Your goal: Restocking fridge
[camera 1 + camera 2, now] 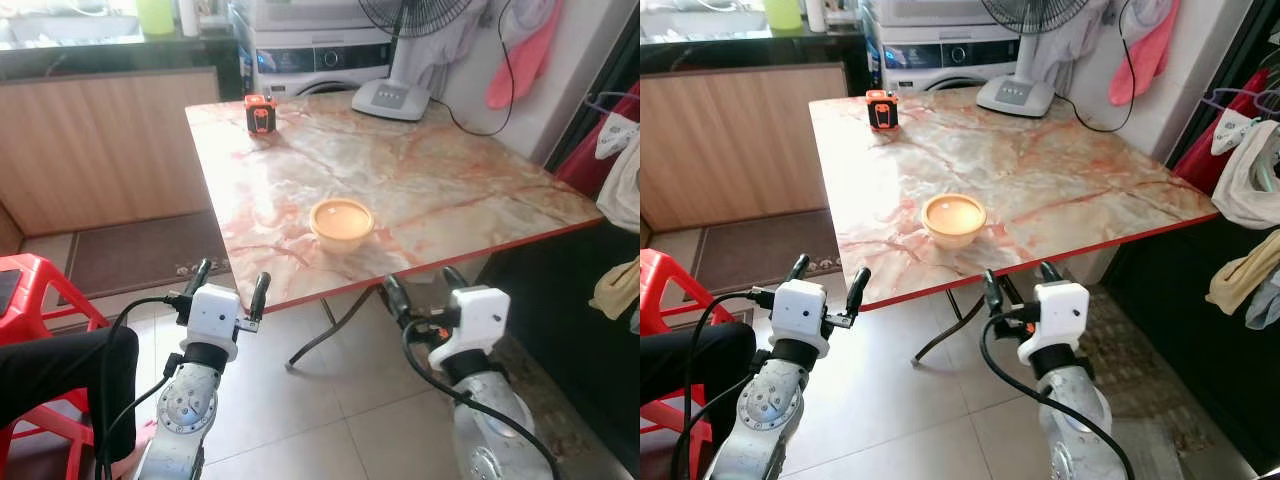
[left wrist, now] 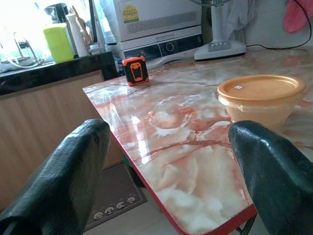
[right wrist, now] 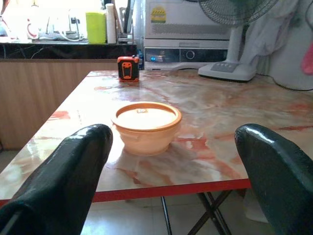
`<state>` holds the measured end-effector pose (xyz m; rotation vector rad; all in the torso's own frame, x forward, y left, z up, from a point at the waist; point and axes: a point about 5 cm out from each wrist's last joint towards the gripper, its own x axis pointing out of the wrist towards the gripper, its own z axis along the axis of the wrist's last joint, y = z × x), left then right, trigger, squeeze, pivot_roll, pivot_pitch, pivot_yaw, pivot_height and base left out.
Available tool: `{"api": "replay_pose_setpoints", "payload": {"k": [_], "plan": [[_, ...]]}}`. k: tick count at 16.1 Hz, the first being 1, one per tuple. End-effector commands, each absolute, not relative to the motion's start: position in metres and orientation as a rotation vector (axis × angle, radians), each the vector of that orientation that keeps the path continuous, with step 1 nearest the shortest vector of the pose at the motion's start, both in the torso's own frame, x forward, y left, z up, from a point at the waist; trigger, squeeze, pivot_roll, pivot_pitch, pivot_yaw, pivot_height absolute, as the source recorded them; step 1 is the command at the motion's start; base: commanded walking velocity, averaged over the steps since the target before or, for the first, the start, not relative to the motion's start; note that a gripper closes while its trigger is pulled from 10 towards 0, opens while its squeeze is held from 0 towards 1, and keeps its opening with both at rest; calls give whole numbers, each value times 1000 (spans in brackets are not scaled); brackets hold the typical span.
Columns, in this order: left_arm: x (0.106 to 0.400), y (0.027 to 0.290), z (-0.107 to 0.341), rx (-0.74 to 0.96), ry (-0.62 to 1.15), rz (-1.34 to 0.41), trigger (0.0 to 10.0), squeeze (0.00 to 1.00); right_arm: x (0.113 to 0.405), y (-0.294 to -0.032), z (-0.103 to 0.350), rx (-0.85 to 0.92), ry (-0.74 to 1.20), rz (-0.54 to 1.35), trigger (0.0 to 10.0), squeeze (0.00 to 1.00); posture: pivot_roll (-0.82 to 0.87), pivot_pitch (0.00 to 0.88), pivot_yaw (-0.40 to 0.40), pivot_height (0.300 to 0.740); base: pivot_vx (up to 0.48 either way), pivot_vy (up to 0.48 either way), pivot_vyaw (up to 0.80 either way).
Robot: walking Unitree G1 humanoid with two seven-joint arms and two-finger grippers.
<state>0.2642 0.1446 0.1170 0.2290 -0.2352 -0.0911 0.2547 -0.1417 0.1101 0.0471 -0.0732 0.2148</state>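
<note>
Marble-patterned table point(image 1: 450, 190) with a red rim, standing on a pale tiled floor point(image 1: 300, 410) in a cluttered utility room; lidded orange bowl point(image 1: 341, 223) sitting near the table's front edge, toward its left end, nearer the left corner than the right; small orange-and-black box point(image 1: 260, 114) upright near the far left corner; white fan base point(image 1: 391, 98) resting at the far edge, its cord trailing off toward the right wall.

Behind the table, washing machine point(image 1: 315, 60) against the back wall; dark worktop point(image 1: 100, 45) to the left carrying a green cup point(image 1: 155, 15), above wood-panelled fronts; clothes point(image 1: 620, 170) hanging at the right; red stool point(image 1: 35, 300) on the floor at the left, with a person's dark-trousered leg point(image 1: 60, 370) across it.

Left gripper point(image 1: 228, 284) raised just short of the front edge, above table height, toward the front left corner; fingers point(image 2: 73, 171) spread wide, nothing between them; bowl seen ahead and off toward one finger in the left wrist view.

Right gripper point(image 1: 424, 288) held higher than the front edge, just before it, to the right of the bowl; fingers point(image 3: 63, 171) likewise wide apart and holding nothing; bowl framed between them in the right wrist view, close beside the left tip, well apart from the right.
</note>
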Motion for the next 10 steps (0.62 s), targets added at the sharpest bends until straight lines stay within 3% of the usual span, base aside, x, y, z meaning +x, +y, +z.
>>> {"api": "replay_pose_setpoints", "payload": {"k": [1, 10], "plan": [[262, 140, 122, 231, -259, -106, 10000, 0, 256, -141, 107, 50, -52, 225, 10000, 0, -75, 0, -62, 740, 0, 0, 0], [263, 135, 123, 219, -246, -135, 10000, 0, 255, -136, 104, 34, -33, 261, 10000, 0, -78, 0, -56, 740, 0, 0, 0]]}}
